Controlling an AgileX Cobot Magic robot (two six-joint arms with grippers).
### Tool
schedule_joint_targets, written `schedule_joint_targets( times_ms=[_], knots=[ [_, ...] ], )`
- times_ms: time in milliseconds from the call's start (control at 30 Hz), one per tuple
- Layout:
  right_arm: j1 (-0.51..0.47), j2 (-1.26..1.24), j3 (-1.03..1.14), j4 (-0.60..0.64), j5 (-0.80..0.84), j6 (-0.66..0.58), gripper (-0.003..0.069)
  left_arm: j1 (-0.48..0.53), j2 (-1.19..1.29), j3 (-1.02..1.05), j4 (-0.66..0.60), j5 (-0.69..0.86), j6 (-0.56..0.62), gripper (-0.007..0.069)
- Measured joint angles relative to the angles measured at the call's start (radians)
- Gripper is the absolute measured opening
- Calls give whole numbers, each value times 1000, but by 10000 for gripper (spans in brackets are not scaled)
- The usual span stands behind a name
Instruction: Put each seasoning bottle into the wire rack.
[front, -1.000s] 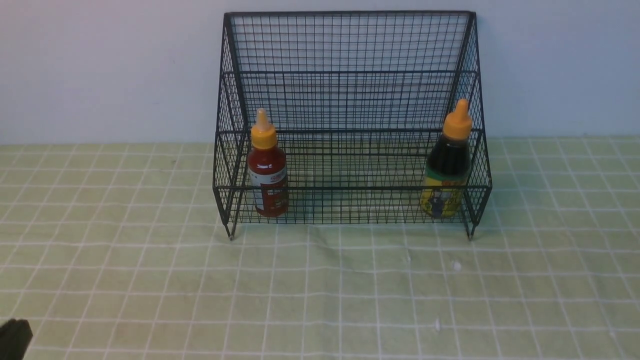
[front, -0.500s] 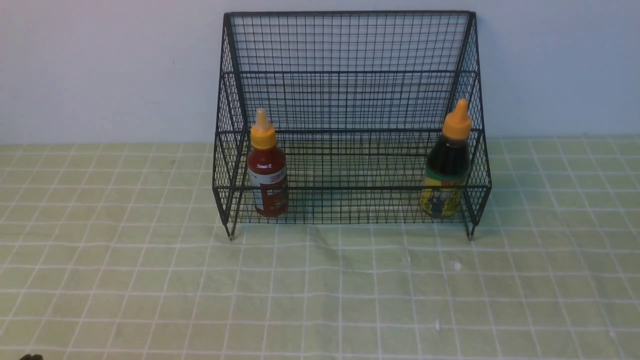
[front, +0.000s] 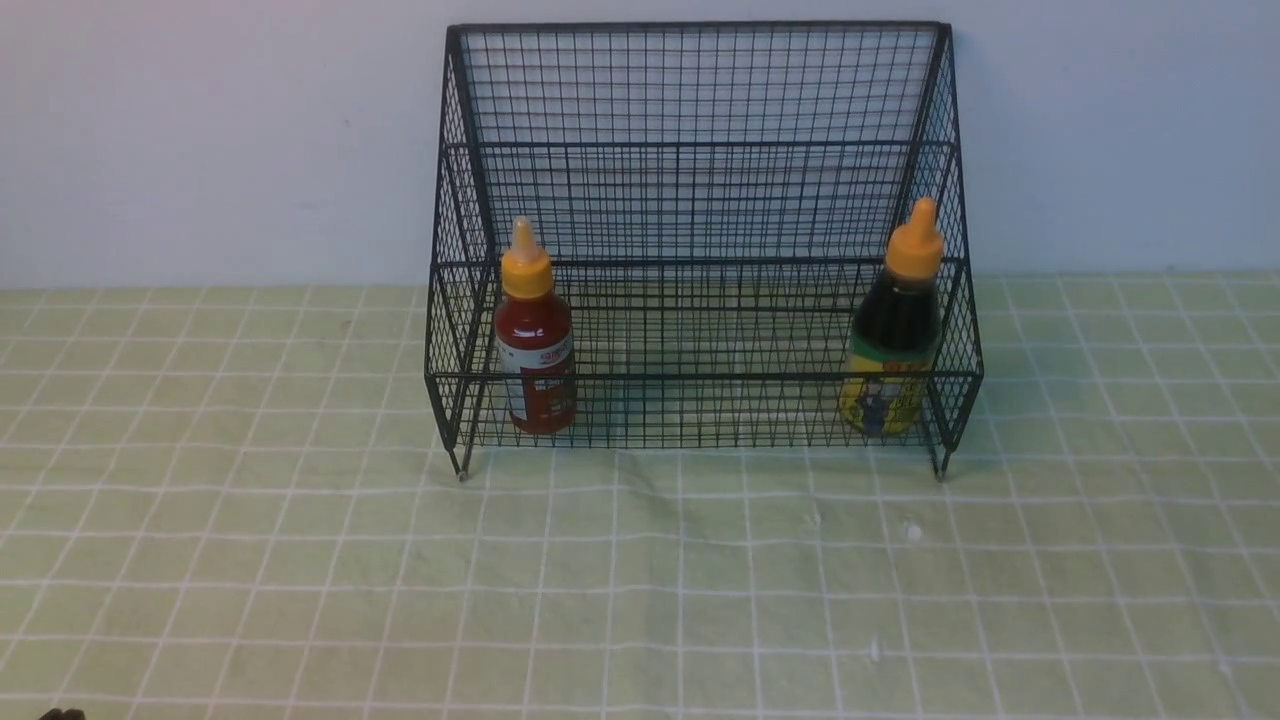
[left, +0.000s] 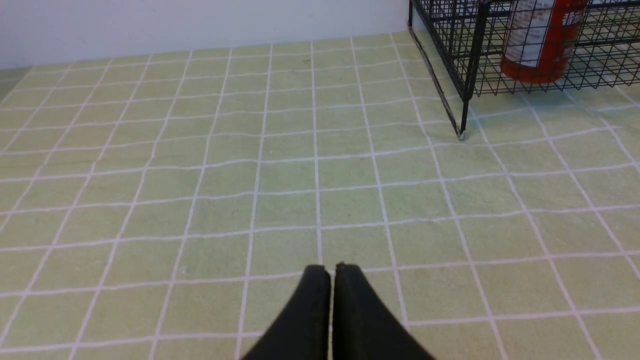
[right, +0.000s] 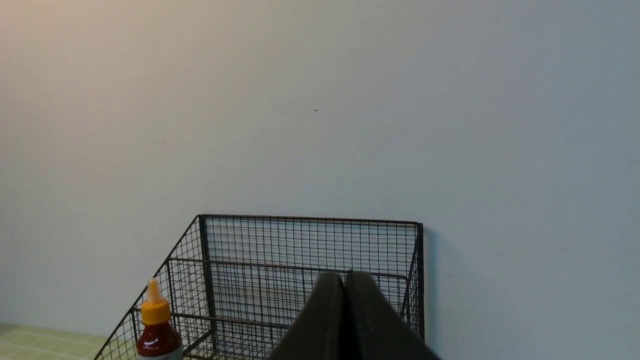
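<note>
The black wire rack (front: 700, 200) stands at the back against the wall. The red sauce bottle (front: 535, 345) stands upright inside its left end. The dark sauce bottle (front: 892, 335) with the yellow label stands upright inside its right end. My left gripper (left: 332, 270) is shut and empty, low over the cloth, well in front and left of the rack (left: 465, 75); the red bottle (left: 542, 45) shows inside. My right gripper (right: 345, 276) is shut and empty, raised and facing the rack (right: 310, 250); the red bottle (right: 157, 325) shows there, the dark bottle is hidden.
A green checked cloth (front: 640, 580) covers the table. A pale wall (front: 200, 130) rises directly behind the rack. A dark tip of the left arm (front: 62, 714) shows at the bottom left corner of the front view.
The left arm's dark tip has dropped almost out of the bottom left corner of the front view. The rack and both bottles have not moved.
</note>
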Motion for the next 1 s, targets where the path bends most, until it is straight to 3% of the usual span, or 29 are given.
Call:
schedule_joint_targets(
  times_ms=[367, 700, 1000],
  knots=[
    [-6, 0, 16, -18, 6, -18, -14, 0, 0, 0, 0, 0, 0, -7],
    [-247, 0, 356, -60, 45, -25, -14, 0, 0, 0, 0, 0, 0, -7],
    [-273, 1, 399, -67, 47, -25, -14, 2, -1, 0, 0, 1, 0, -7]
  ],
)
